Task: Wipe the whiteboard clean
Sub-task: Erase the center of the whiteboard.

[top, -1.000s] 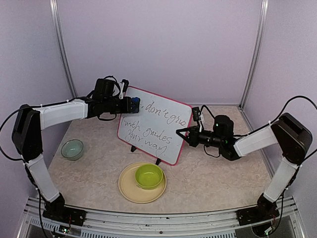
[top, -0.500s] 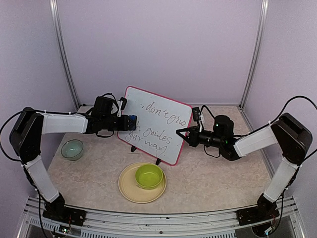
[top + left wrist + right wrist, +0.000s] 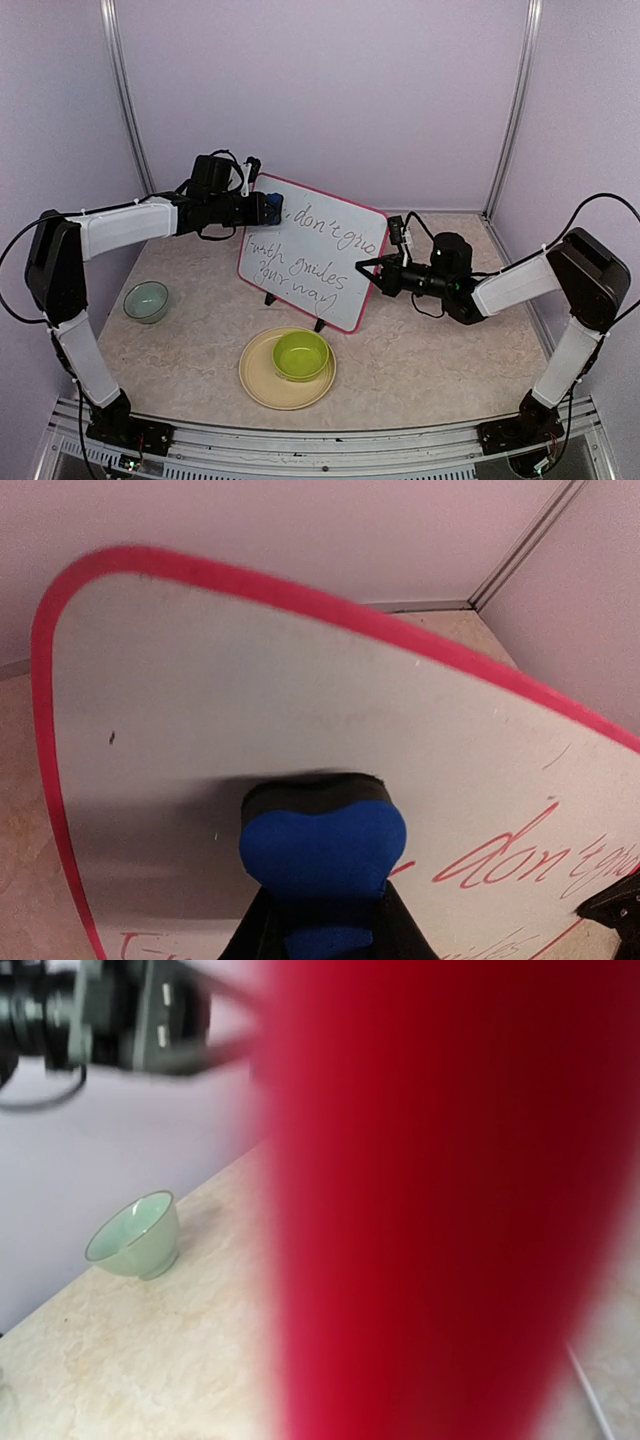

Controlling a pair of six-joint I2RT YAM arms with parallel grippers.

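Nearest the arm bases, just in front of the whiteboard (image 3: 330,270): a plate (image 3: 255,385) with a green bowl (image 3: 301,355) in it. A pale bowl (image 3: 146,301) sits well off the whiteboard's left side. Neither is in the wipe path. The whiteboard stands propped on its feet behind the plate, between the two claws, with its long axis running from its far-left corner to its near-right corner in the top view. Right claw (image 3: 366,274) is at the whiteboard's right edge, closed down on the pink frame. The right wrist view is mostly red blur, so the frame sits right at the fingers; I read it as a steadying hold. Left claw (image 3: 262,209) is farthest back, at the whiteboard's top-left corner. It's clamped tight on a blue eraser (image 3: 322,845), black felt face flat on the white surface. That corner is blank around the pad. All the writing lies right of and below the eraser: the top line starts just to its right, with two more lines under it. My read for the next stroke: drag down the whiteboard's left side, over the start of the lower lines. The left arm does the wiping; the right arm is nearer the end of the text but busy holding. Risk: too much push tips the whiteboard back.
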